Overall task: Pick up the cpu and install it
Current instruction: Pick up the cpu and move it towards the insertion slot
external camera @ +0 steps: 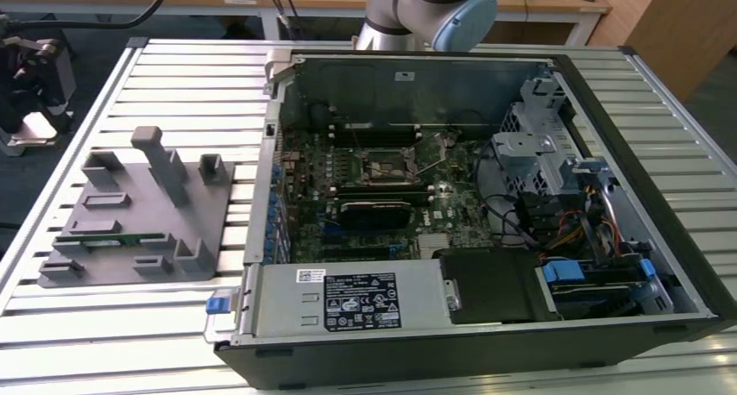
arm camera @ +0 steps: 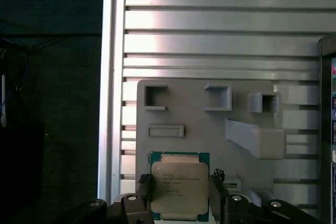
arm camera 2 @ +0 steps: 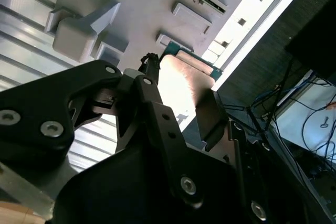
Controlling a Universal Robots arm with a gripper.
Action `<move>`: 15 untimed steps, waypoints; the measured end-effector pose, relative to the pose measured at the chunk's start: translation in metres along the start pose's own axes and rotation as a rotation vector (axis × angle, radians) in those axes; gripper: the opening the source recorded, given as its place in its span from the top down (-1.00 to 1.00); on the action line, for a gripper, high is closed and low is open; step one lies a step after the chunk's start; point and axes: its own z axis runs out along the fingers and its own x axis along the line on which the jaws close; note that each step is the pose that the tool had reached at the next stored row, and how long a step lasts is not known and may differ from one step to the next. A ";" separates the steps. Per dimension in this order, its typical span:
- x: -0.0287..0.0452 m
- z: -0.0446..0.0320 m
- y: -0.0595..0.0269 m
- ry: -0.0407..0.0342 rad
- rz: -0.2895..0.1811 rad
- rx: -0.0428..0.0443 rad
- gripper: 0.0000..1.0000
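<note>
Your gripper [arm camera: 181, 196] was closed on cpu [arm camera: 180, 182], fingers [arm camera: 144, 190] pinching two opposite edges. Cpu hung flat above grey fixture tray [arm camera: 199, 114], well clear of it. Judged light, stiff, slick-lidded, with fragile underside: grip edges only, gently.

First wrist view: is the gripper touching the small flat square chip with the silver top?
Touching. The first wrist view shows black fingers of the gripper pressed against opposite edges of the silver-topped square cpu, no gap.

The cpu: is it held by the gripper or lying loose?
Held. In the first wrist view the gripper squeezes the cpu from both sides.
</note>
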 end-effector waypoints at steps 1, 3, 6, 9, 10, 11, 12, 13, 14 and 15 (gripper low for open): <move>-0.0012 0.0000 0.0000 -0.0001 0.000 0.0000 -0.05; -0.0054 -0.0001 0.0000 0.0000 0.000 0.0000 -0.05; -0.0084 -0.0001 0.0000 -0.0002 0.000 -0.0001 -0.05; -0.0107 -0.0002 0.0000 0.0000 0.000 0.0000 -0.05; -0.0114 -0.0002 0.0000 0.0000 0.000 0.0000 -0.05; -0.0119 -0.0002 0.0000 -0.0001 0.000 0.0000 -0.05; -0.0123 -0.0002 0.0001 -0.0002 0.000 -0.0001 -0.05; -0.0126 -0.0001 0.0000 -0.0002 0.000 -0.0001 -0.05; -0.0131 -0.0003 0.0000 0.0000 0.000 0.0000 -0.05; -0.0137 -0.0003 0.0000 -0.0001 0.000 -0.0001 -0.05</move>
